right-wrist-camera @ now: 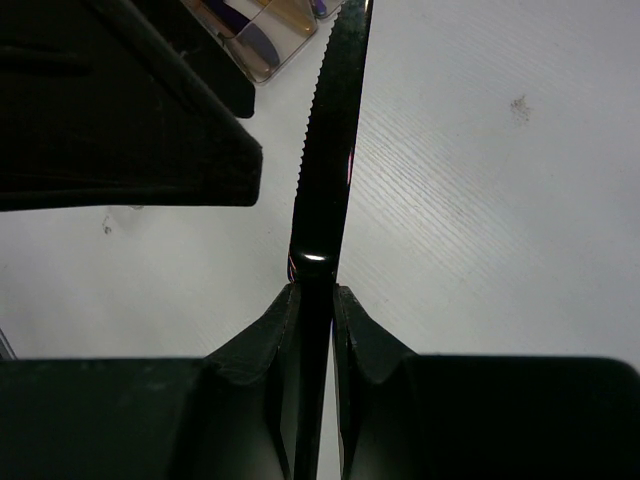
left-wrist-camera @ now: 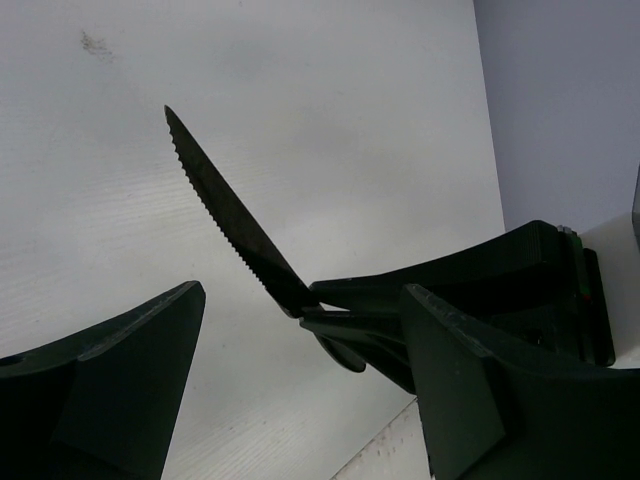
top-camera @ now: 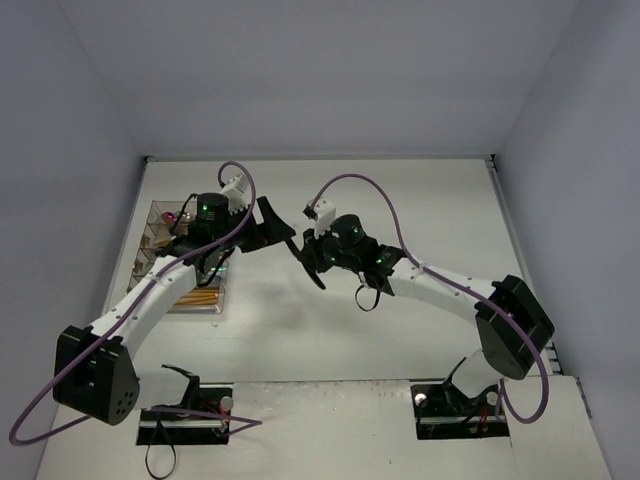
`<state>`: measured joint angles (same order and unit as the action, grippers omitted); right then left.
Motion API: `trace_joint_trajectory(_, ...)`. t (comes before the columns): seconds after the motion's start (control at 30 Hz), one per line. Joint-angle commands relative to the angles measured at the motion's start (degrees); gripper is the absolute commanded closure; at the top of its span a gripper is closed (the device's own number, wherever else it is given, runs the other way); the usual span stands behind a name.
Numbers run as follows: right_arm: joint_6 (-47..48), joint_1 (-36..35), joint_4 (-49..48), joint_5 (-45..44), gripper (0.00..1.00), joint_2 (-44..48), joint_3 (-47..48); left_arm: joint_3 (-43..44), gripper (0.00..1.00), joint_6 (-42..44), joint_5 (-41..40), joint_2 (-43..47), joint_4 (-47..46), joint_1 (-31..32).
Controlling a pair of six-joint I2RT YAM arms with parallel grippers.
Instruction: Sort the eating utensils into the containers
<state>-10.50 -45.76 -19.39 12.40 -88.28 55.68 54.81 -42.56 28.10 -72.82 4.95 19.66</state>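
Note:
A black serrated knife is clamped by its handle in my right gripper, which is shut on it, blade pointing away above the white table. In the left wrist view the same knife sticks up and to the left out of the right gripper's fingers. My left gripper stands open just short of the knife, one finger on each side, touching nothing. From above, the left gripper and right gripper meet mid-table. The clear compartment tray lies at the left with utensils in it, gold ones at its near end.
A corner of the tray with a few utensils shows past the left gripper's finger. The left arm reaches over the tray. White walls close in the table at the back and both sides. Both arm bases stand at the near edge.

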Motion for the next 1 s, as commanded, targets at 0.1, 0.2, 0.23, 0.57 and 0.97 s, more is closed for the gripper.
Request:
trace_joint_trajectory(0.1,-2.09,-0.30,-7.82,1.70,1.00,4.84,0.10,-0.06,0.30,-5.25,-1.03,-1.87,-8.43,2.42)
trace_joint_trajectory(0.2,-2.26,-0.30,-8.26,1.39,1.00,5.39,-0.08,-0.49,0.39,-6.95,-1.40,-2.57,-9.24,2.91)
trace_joint_trajectory(0.23,-2.37,-0.26,-8.46,1.23,1.00,5.64,-0.29,-0.45,0.45,-7.30,-1.71,-2.68,-9.26,3.09)
trace_joint_trajectory(0.57,-3.28,-0.30,-10.22,0.36,1.00,6.44,-1.61,-0.71,0.84,-8.84,-2.88,-2.77,-9.74,4.05)
trace_joint_trajectory(0.97,-4.00,0.03,-10.42,-3.99,0.53,7.82,-2.93,-2.24,1.00,-9.99,-6.21,-1.03,-11.47,3.01)
